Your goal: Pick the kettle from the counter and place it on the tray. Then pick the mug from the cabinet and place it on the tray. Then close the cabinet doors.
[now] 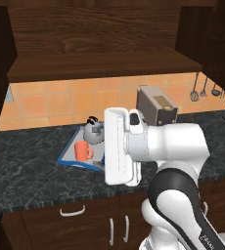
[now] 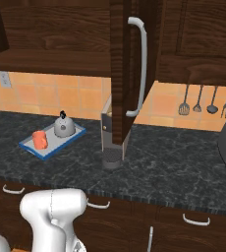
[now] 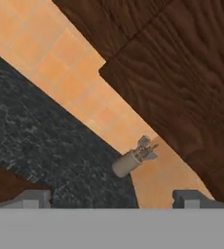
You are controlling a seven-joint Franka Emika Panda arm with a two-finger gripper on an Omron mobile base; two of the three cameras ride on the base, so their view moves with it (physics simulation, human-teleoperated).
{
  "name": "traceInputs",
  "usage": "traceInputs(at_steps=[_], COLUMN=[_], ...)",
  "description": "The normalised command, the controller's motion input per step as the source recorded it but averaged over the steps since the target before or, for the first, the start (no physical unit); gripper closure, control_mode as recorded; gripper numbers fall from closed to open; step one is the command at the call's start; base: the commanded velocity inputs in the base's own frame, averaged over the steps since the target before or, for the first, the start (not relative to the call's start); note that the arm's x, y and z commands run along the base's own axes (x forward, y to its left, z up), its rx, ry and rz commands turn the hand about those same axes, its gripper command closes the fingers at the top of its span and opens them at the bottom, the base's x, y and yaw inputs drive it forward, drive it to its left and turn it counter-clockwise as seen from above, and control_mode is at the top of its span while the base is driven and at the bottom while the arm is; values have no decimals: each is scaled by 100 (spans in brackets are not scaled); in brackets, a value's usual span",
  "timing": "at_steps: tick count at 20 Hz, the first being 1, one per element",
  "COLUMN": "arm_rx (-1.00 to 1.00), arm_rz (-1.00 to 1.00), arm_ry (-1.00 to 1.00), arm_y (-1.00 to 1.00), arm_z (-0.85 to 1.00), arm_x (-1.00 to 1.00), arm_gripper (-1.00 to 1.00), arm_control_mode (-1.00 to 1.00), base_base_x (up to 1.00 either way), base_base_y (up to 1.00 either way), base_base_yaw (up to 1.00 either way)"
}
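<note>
With kettle [image 1: 93, 131] and mug [image 1: 82, 151] on the tray [image 1: 69, 157], the rigid cabinet doors [image 2: 121, 74] remain. Gripper [image 3: 111, 199] is spread, empty; door above it. Push near bar handle [image 2: 140, 66].

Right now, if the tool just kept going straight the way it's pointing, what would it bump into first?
Probably the orange tiled wall above the counter, near the edge of the wooden cabinet. The open tool has nothing closer ahead, though depth is hard to judge.
</note>
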Motion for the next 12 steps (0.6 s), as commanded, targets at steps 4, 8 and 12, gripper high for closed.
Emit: traceInputs(at_steps=[4,8,12], arm_rx=[-1,0,0], arm_rz=[21,19,16], arm_ry=[-3,0,-17], arm_y=[49,53,54], arm_z=[42,40,33], arm_x=[-43,-32,-39], arm_gripper=[-100,-100,-100], arm_control_mode=[-100,-100,-100], base_base_x=[0,0,0], base_base_y=[0,0,0], base_base_yaw=[0,0,0])
